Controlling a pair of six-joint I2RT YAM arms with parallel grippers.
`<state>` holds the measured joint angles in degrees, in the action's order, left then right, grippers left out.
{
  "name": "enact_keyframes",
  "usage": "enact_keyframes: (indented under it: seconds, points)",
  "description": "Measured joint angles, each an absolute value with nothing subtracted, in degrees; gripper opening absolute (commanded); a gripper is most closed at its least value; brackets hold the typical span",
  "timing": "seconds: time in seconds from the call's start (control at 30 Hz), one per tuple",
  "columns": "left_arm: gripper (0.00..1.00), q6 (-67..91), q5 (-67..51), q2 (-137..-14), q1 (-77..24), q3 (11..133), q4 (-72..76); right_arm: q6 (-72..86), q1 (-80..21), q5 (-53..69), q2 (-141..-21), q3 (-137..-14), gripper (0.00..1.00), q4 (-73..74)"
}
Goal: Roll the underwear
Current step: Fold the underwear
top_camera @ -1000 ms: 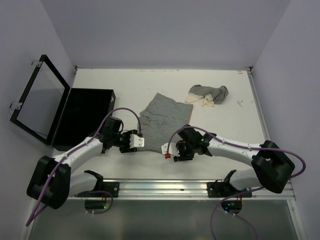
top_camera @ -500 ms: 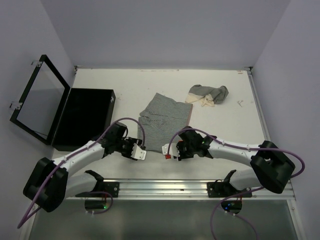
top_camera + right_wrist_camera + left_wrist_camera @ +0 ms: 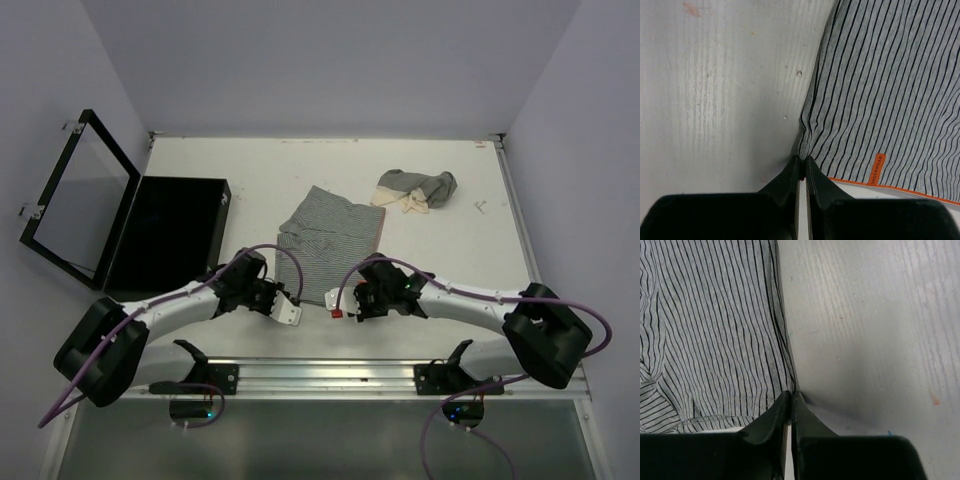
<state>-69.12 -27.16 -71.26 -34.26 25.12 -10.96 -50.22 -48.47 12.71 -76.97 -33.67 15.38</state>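
A grey striped underwear [image 3: 332, 232] lies flat in the middle of the table. My left gripper [image 3: 292, 313] sits at its near left corner, my right gripper [image 3: 336, 311] at its near right corner. In the left wrist view the left gripper [image 3: 791, 394] is shut on the underwear's [image 3: 715, 330] side edge. In the right wrist view the right gripper [image 3: 803, 159] is shut on the puckered corner of the underwear [image 3: 890, 85], next to an orange hem and an orange label [image 3: 878, 169].
A second bunch of grey and cream underwear [image 3: 416, 188] lies at the back right. A black box [image 3: 165, 240] with its hinged lid [image 3: 75, 200] raised stands at the left. A metal rail [image 3: 330, 375] runs along the near edge.
My left gripper moved right and nearer to the underwear's near corner and shut on its edge. My right gripper stayed at the other corner and shut on it.
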Motion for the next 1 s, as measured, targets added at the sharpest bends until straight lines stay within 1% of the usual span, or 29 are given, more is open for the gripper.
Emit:
enact_keyframes:
  seconds: [0.03, 0.13, 0.3, 0.4, 0.53, 0.63, 0.9, 1.0]
  points:
    - [0.03, -69.08, -26.7, -71.24, -34.26, 25.12, -10.9, -50.22, -48.47, 12.71, -76.79, -33.58, 0.0, 15.46]
    - [0.0, -69.04, -25.85, -70.91, -34.3, 25.28, -11.92, -50.22, -48.29, 12.84, -76.07, -33.58, 0.0, 16.88]
    - [0.0, -68.51, -27.49, -70.02, -34.46, 29.82, -23.88, -49.76, -47.83, 16.51, -72.86, -35.4, 0.0, 25.3]
    - [0.0, -67.07, -29.93, -66.76, -35.24, 32.58, -30.0, -48.64, -47.83, 19.94, -70.67, -38.39, 0.0, 31.07]
    - [0.0, -61.25, -33.15, -60.16, -39.57, 35.75, -36.34, -47.46, -47.83, 23.97, -66.98, -40.91, 0.0, 37.39]
    - [0.0, -55.86, -35.27, -57.87, -41.8, 39.7, -39.48, -46.57, -47.48, 26.0, -64.95, -41.67, 0.0, 41.87]
    - [0.0, -49.01, -34.52, -60.75, -41.78, 50.63, -40.32, -45.17, -42.59, 29.61, -62.54, -43.42, 0.0, 46.81]
    - [0.0, -48.97, -34.24, -64.16, -40.53, 52.38, -40.38, -45.21, -37.06, 32.36, -63.42, -44.82, 0.0, 48.84]
